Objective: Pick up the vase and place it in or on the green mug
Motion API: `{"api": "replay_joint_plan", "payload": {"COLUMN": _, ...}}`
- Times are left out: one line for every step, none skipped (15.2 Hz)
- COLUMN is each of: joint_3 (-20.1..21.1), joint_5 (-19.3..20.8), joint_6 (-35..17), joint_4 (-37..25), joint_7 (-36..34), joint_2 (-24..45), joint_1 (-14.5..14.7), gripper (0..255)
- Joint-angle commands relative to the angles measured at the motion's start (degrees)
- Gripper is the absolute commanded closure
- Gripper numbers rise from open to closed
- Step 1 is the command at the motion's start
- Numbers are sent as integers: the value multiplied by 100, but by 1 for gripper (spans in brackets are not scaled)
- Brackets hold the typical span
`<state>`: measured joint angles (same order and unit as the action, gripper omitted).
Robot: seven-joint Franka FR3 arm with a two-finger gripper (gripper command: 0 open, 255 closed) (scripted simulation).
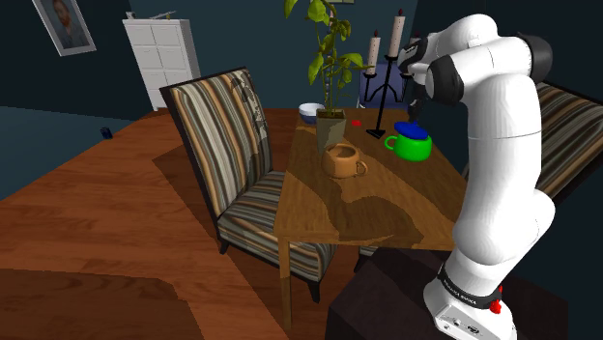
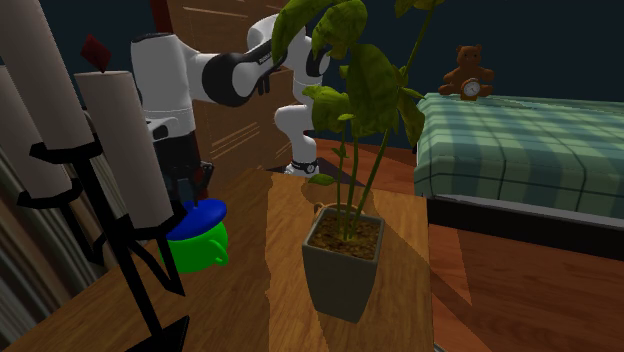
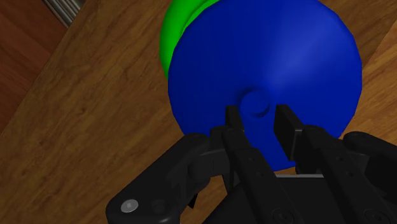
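Note:
A blue vase (image 3: 267, 70), wide-bodied with a small round neck, sits on top of the green mug (image 3: 173, 32) on the wooden table. My gripper (image 3: 257, 114) is directly above it, and its two fingers stand apart, with the neck just beyond their tips. In the second exterior view the gripper (image 2: 192, 190) comes down onto the blue vase (image 2: 203, 216), which covers the green mug's (image 2: 200, 248) mouth. In the shoulder view the vase (image 1: 413, 128) caps the mug (image 1: 414, 148) at the table's far side, and the arm hides the hand.
A black candelabra (image 1: 384, 72) with white candles stands just behind the mug. A potted plant (image 1: 330, 127), a brown mug (image 1: 343, 160) and a white bowl (image 1: 311, 111) share the table (image 1: 329, 217). A striped chair (image 1: 227, 145) stands at the shoulder view's left.

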<state>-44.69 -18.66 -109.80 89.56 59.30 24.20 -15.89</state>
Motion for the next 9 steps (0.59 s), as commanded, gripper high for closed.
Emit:
{"api": "replay_joint_plan", "payload": {"joint_3": 6, "joint_5": -5, "joint_6": -23, "joint_4": 27, "joint_7": 4, "joint_2": 8, "joint_1": 4, "gripper": 255}}
{"api": "replay_joint_plan", "payload": {"joint_3": 6, "joint_5": -5, "joint_6": -23, "joint_4": 27, "joint_7": 4, "joint_2": 9, "joint_1": 4, "gripper": 255}}
{"api": "replay_joint_plan", "payload": {"joint_3": 5, "joint_5": -5, "joint_6": -23, "joint_4": 27, "joint_7": 4, "joint_2": 9, "joint_1": 4, "gripper": 255}}
{"api": "replay_joint_plan", "payload": {"joint_3": 5, "joint_5": -6, "joint_6": -23, "joint_4": 27, "joint_7": 4, "joint_2": 9, "joint_1": 5, "gripper": 255}}
{"api": "replay_joint_plan", "payload": {"joint_3": 5, "joint_5": -6, "joint_6": -23, "joint_4": 27, "joint_7": 4, "joint_2": 9, "joint_1": 5, "gripper": 255}}
{"api": "replay_joint_plan", "payload": {"joint_3": 5, "joint_5": -6, "joint_6": -23, "joint_4": 27, "joint_7": 4, "joint_2": 9, "joint_1": 5, "gripper": 255}}
{"api": "replay_joint_plan", "payload": {"joint_3": 6, "joint_5": -9, "joint_6": -19, "joint_4": 18, "joint_7": 6, "joint_2": 15, "joint_1": 0, "gripper": 0}}
{"api": "replay_joint_plan", "payload": {"joint_3": 5, "joint_5": -10, "joint_6": -16, "joint_4": 16, "joint_7": 10, "joint_2": 15, "joint_1": -4, "gripper": 0}}
{"api": "replay_joint_plan", "payload": {"joint_3": 4, "joint_5": -8, "joint_6": -13, "joint_4": 14, "joint_7": 10, "joint_2": 13, "joint_1": -4, "gripper": 0}}
